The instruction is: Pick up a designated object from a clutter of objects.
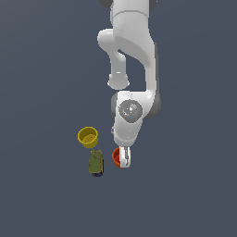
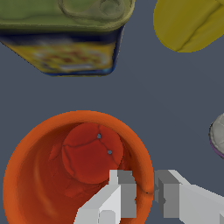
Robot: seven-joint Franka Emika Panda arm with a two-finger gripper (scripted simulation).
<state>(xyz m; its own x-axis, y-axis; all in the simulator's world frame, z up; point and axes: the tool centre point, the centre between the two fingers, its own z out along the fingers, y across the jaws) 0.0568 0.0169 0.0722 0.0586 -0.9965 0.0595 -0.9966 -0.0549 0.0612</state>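
Observation:
The orange-red cup (image 1: pixel 115 157) stands upright on the dark floor, its red inside facing the wrist view (image 2: pixel 92 153). My gripper (image 1: pixel 123 159) is down on its rim. In the wrist view the gripper (image 2: pixel 145 192) has one finger (image 2: pixel 122 192) inside the cup and the other outside, with the cup wall pinched between them. The cup looks to rest on the floor. The rest of the clutter lies close by: the olive-green can (image 1: pixel 96 162), the yellow cup (image 1: pixel 87 137) and the whitish ball (image 2: pixel 218 135).
In the wrist view the can (image 2: pixel 65 30) and the yellow cup (image 2: pixel 188 24) lie just beyond the orange-red cup. The ball is at the frame edge beside my outer finger. The arm's white links rise above the cup in the exterior view.

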